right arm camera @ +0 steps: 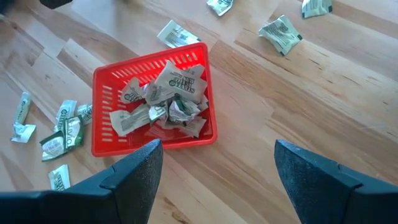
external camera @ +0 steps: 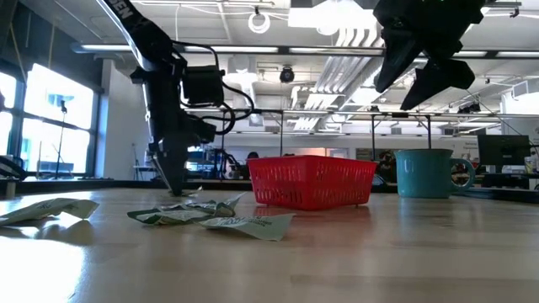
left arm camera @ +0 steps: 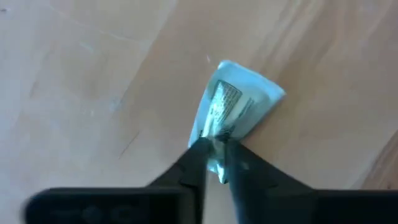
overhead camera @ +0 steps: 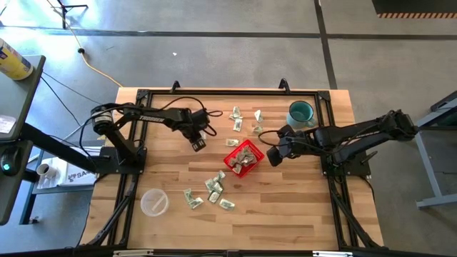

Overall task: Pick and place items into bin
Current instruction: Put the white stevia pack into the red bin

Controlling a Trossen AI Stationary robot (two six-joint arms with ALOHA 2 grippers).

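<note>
Left gripper (left arm camera: 214, 163) pinches a packet (left arm camera: 233, 106) by its edge, fingers nearly together, tips down at the table — left of the red basket (overhead camera: 254, 152). Right gripper (right arm camera: 214, 163) hovers beside the basket, fingers wide apart, holding nothing.

Left gripper (left arm camera: 214, 163) at 10 o'clock, down at the tabletop, dark fingers pinched together. Right gripper (right arm camera: 214, 180) raised at 3 o'clock, fingers spread wide.
</note>
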